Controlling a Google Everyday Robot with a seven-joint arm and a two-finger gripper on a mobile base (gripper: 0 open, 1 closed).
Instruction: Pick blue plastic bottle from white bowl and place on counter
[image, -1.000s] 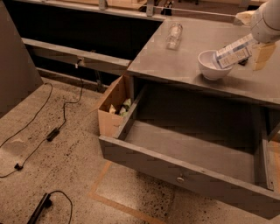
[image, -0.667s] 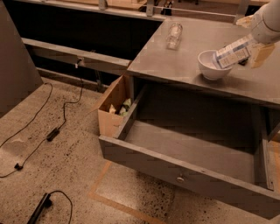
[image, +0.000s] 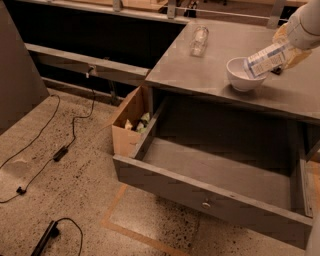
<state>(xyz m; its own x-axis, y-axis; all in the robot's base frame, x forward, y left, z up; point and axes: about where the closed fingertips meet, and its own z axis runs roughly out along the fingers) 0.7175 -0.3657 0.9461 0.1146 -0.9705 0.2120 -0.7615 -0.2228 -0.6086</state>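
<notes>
The blue plastic bottle (image: 262, 60) has a pale blue-and-white label. It is tilted, with its lower end over the inside of the white bowl (image: 239, 81) and its upper end raised to the right. The bowl stands on the grey counter (image: 200, 70) near its front edge. My gripper (image: 288, 50) reaches in from the upper right and is shut on the bottle's upper end. The bottle's cap end is hidden behind the gripper.
A clear unlabelled glass vessel (image: 199, 40) lies on the counter's far left part. The wide grey drawer (image: 210, 185) below the counter is pulled open. A cardboard box (image: 129, 120) with items stands on the floor to its left. Cables (image: 60, 150) lie on the floor.
</notes>
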